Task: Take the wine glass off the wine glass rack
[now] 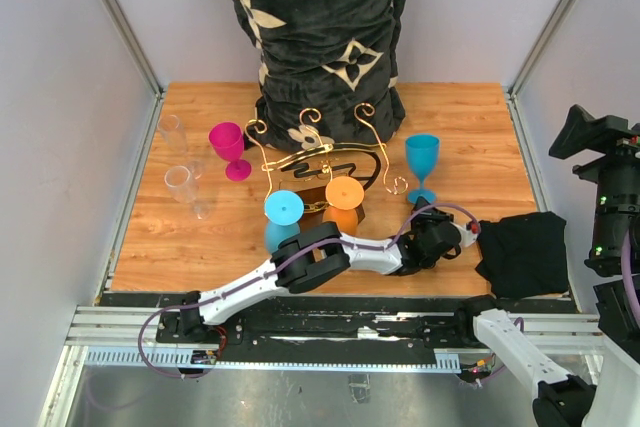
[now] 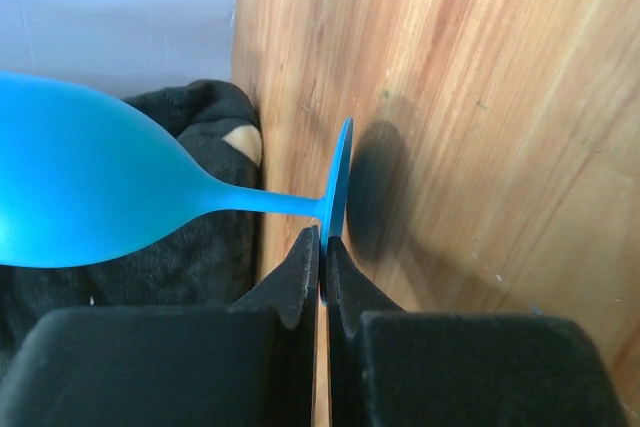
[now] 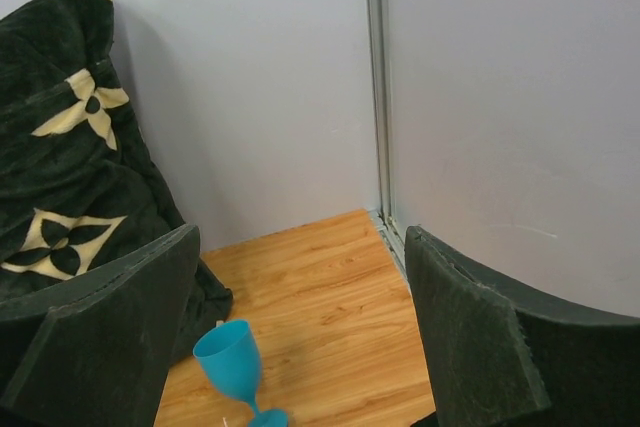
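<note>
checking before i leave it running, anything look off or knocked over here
Nothing spilled or broken. One oddity: the left gripper pinches the upright blue glass only by the thin edge of its foot, a shaky-looking hold. A black cloth lies crumpled at the right edge of the table.

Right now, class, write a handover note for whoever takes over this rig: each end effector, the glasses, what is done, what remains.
Left end effector: shut on the foot rim of the teal wine glass, upright just right of the wine glass rack.
Right end effector: open, empty.
Done: teal glass is off the rack.
Left: release and withdraw, probably; light blue glass and orange glass hang on the rack.
</note>
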Robot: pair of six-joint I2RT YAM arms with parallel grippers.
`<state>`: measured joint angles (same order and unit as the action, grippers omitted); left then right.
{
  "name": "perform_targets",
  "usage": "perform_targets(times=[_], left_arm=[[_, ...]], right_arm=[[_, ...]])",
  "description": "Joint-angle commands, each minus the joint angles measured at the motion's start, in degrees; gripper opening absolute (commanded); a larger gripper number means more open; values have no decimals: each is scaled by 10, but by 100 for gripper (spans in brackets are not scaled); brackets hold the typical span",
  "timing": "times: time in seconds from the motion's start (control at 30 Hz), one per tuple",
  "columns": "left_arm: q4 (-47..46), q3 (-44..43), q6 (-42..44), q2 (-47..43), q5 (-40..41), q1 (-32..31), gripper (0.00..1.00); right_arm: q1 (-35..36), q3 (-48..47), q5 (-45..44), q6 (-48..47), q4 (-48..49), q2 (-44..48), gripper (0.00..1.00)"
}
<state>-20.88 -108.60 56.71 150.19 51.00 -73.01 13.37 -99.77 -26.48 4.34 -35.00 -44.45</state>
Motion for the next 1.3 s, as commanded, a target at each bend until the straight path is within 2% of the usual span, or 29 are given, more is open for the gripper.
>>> perform_targets(times=[0.0,0.27,0.37,0.57,0.87,1.2,1.27], left_arm=[[1,15,-9,21,25,15,1],[109,7,-90,18,-8,26,4],[133,1,-113,16,-29,26,12],[144,-4,-128,27,-36,22,21],[161,-9,-149,18,-49,8,43],[211,-9,-201,-22,-128,-15,73],[219,-7,-208,-31,-139,-20,77]], right_arm=[[-8,5,24,8,10,6,84],[-8,11,26,6,17,11,84],[-8,10,26,5,17,9,84],[-8,12,27,4,19,8,84],[-8,12,30,5,19,6,84],[-8,12,32,6,19,2,83],[-8,13,32,6,19,1,83]])
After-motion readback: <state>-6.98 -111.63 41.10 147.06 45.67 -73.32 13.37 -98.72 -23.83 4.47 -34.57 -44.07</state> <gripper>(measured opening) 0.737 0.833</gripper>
